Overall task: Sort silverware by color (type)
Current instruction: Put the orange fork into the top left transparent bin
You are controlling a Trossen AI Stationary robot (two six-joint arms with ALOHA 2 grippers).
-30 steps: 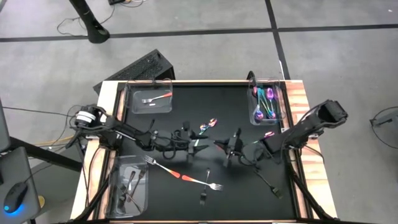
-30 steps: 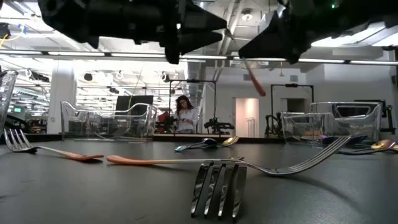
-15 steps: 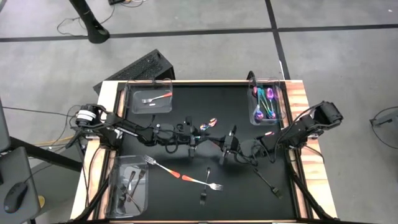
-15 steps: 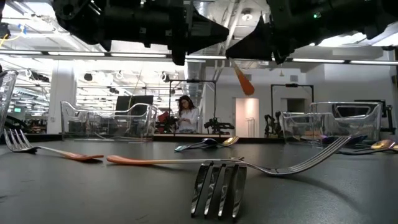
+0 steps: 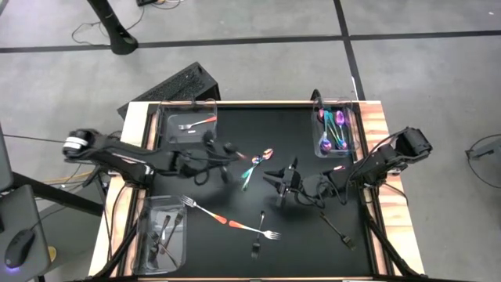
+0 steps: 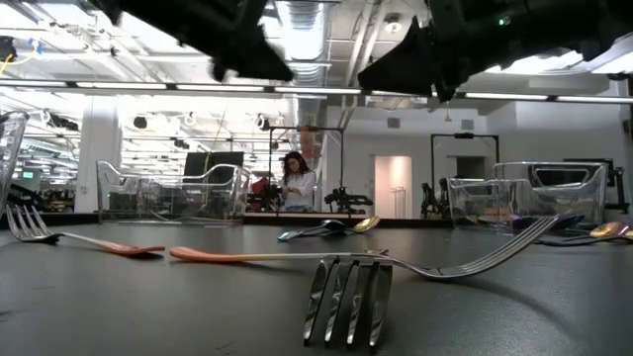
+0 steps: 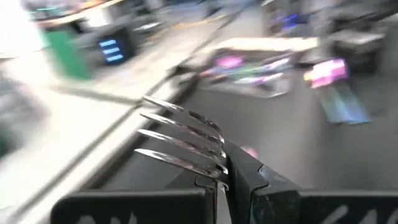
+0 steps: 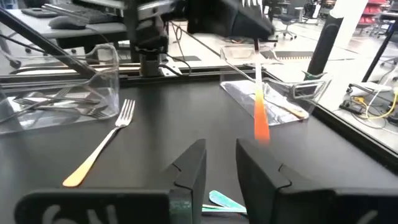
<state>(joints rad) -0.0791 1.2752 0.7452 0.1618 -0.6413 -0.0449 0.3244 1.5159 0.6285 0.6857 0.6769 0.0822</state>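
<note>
Nearest, at the lower edge of the high view, a dark fork (image 5: 257, 232) lies on the black mat (image 5: 235, 129), with two orange-handled forks (image 5: 235, 223) just up and left of it and another dark fork (image 5: 337, 228) to the lower right. Left of these, a clear bin (image 5: 162, 235) in the lower left corner holds dark silverware. Toward the middle, the right gripper (image 5: 275, 179) hovers over the mat with its fingers partly parted and nothing between them; an iridescent piece (image 5: 248, 175) lies just left of it, a second iridescent spoon (image 5: 263, 155) a little farther up. Left of centre, the left gripper (image 5: 228, 151) is clamped on an orange-handled fork (image 7: 183, 142), whose tines jut past its fingers in the left wrist view and whose orange handle hangs down in the right wrist view. Farther up, the upper-left bin (image 5: 188, 125) holds one orange-handled fork, and the upper-right bin (image 5: 338, 129) holds iridescent pieces.
</note>
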